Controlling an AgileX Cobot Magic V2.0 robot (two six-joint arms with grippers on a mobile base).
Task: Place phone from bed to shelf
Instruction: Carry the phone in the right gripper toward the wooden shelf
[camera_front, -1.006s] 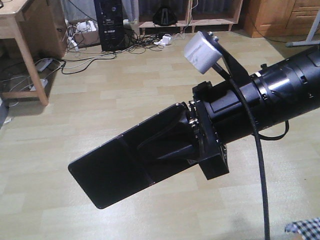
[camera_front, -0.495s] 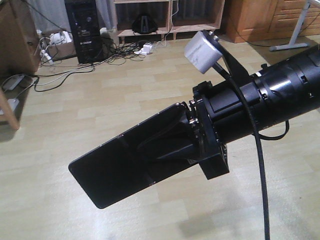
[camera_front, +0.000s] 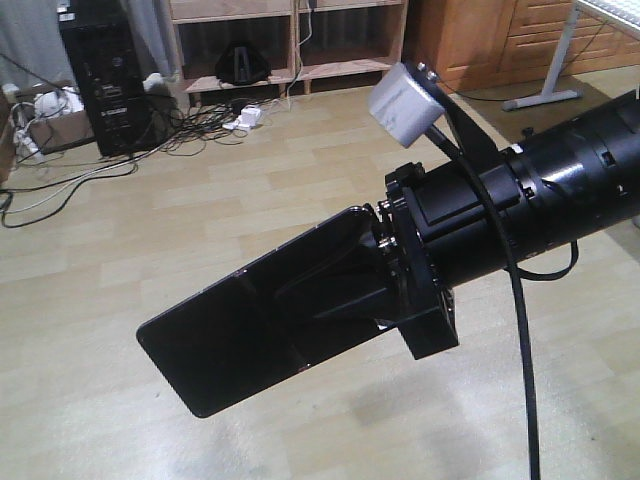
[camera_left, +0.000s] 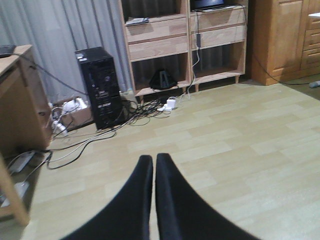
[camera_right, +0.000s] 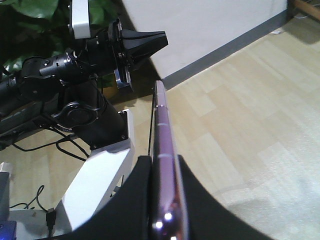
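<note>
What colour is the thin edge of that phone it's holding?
Pinkish metallic, clearest on the phone in the right wrist view.

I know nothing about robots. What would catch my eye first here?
First comes the glossy black phone, held out over the pale floor in the middle of the front view and clamped edge-on in the right gripper. At the far side of the room stands a wooden shelf unit, with a black computer tower and a tangle of cables beside it.
</note>
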